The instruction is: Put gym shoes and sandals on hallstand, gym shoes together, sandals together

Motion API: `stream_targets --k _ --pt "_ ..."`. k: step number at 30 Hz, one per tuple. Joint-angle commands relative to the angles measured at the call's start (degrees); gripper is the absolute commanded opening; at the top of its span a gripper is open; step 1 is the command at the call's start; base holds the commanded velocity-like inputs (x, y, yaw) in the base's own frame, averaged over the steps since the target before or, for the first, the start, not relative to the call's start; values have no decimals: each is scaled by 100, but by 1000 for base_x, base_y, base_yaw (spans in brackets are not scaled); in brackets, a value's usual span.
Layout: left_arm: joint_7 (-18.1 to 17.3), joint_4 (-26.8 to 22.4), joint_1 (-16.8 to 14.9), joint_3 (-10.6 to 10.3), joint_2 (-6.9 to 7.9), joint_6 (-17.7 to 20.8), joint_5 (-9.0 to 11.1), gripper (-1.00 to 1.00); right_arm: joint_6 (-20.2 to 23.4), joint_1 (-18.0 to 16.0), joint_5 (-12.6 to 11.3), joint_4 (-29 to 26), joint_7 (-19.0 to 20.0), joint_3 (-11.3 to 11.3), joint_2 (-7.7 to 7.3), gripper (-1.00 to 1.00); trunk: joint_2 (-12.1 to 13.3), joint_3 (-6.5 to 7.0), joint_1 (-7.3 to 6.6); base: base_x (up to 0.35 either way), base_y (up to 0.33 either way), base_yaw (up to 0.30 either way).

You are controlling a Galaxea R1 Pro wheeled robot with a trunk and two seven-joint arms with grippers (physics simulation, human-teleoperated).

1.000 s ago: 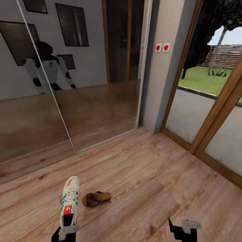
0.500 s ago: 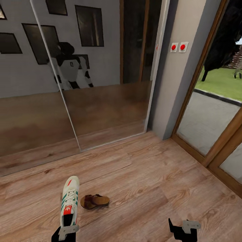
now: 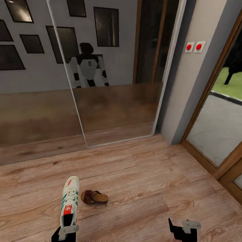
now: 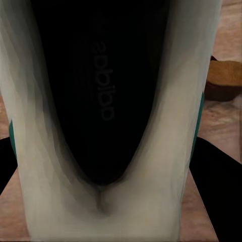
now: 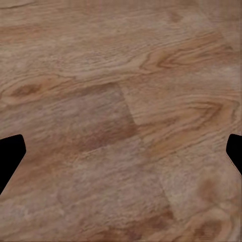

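At the lower left of the head view the left gripper (image 3: 67, 232) has its fingers pinched on the heel end of a gym shoe (image 3: 69, 200). The shoe's long axis runs almost straight up the frame, toe pointing away from the robot and leaning slightly to the right. It is white with green side stripes and a red-orange tongue patch carrying a small white trefoil mark. In the left wrist view the same gym shoe (image 4: 108, 201) is seen from its heel, looking into the dark opening, where faint lettering on the insole reads "adidas"; that writing cannot be made out from the head camera.

Just to the right of the sneaker a dark brown sandal (image 3: 94, 197) with a tan insole lies on the corridor floor (image 3: 141, 181), its long axis running across the frame, roughly at a right angle to the sneaker. A sliver of the sandal (image 4: 224, 80) shows past the shoe's side in the left wrist view.

In the upper left a mirrored sliding door (image 3: 111, 84) reflects the white and black robot and dark picture frames. Further right, two red wall buttons (image 3: 194, 46) sit on a grey wall, beside a wood-framed glass door (image 3: 215, 124).

At the lower right the right gripper (image 3: 183, 228) hangs with its fingers spread and nothing between them; in the right wrist view the dark fingertips (image 5: 10, 156) stand at opposite edges over bare wood-grain planks
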Motion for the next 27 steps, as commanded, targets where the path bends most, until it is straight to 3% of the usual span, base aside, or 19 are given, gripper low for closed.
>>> stream_targets --k 1,12,27 --pt "40 4 -4 15 -3 -17 -61 -100 -16 -2 44 4 27 -50 2 100 -2 -4 -1 0 -286 278" --pt "40 4 -4 15 -3 -16 -57 -100 -18 -2 44 4 27 -50 2 100 -2 -4 -1 28 -287 278" --pt "40 4 -4 15 -2 -14 -52 -100 -19 -2 49 4 27 -50 0 100 -2 -4 -1 131 -300 278"
